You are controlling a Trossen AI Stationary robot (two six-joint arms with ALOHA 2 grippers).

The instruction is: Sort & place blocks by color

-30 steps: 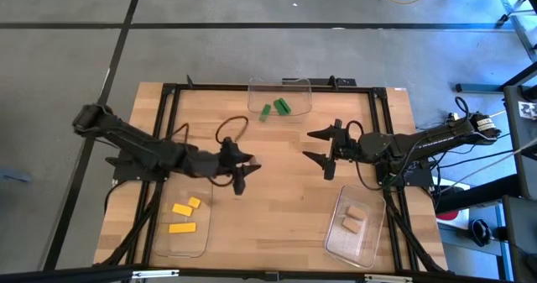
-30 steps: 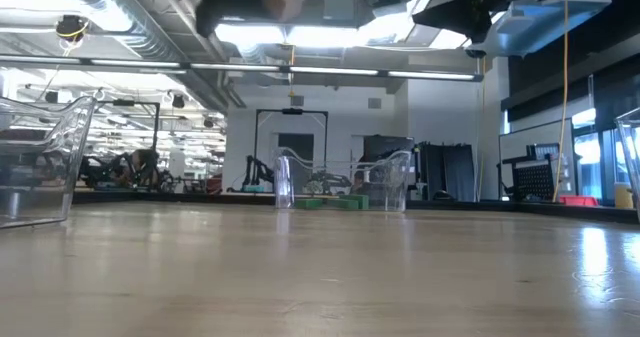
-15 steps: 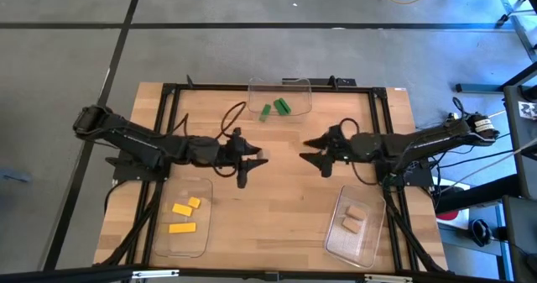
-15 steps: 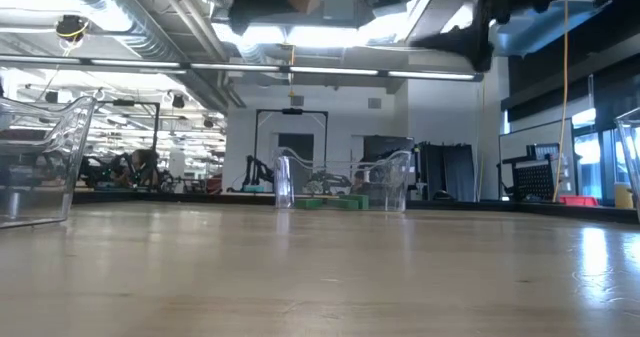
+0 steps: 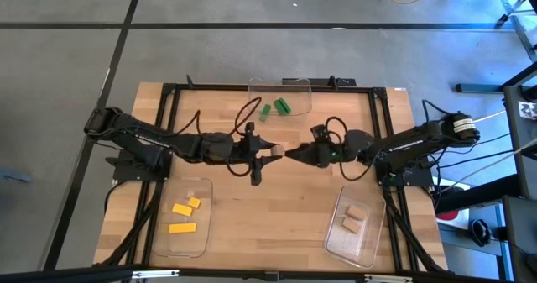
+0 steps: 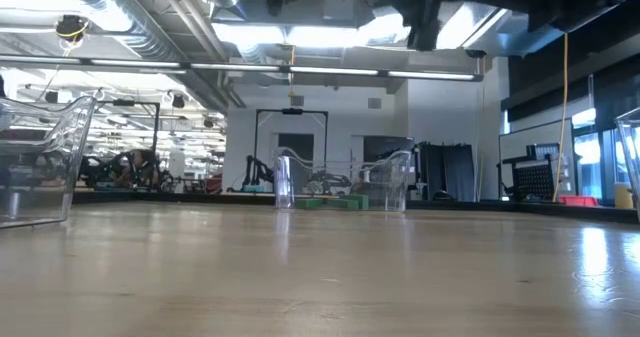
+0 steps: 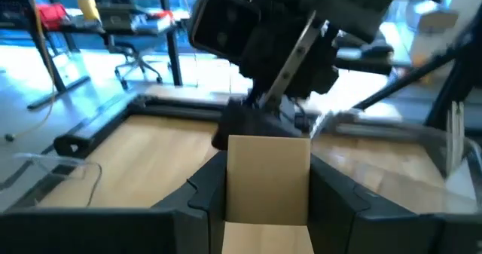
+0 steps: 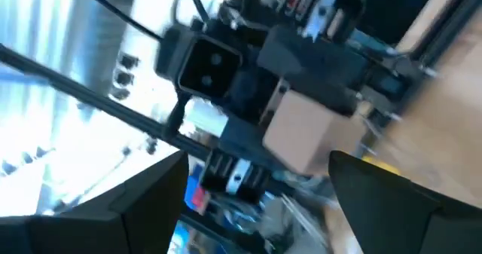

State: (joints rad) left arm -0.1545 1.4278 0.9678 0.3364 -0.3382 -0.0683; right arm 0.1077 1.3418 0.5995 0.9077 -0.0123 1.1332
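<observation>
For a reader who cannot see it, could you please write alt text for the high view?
Above the middle of the wooden table, the left gripper holds a tan block out to the right gripper, tip to tip. Three clear trays hold sorted blocks: green blocks at the far edge, yellow blocks near left, tan blocks near right.

over the last second both arms swung inward over the table's middle: the left gripper (image 5: 270, 151), carrying a tan block (image 5: 273, 150), moved right, and the right gripper (image 5: 289, 154) came left until its tips nearly met the block.
</observation>
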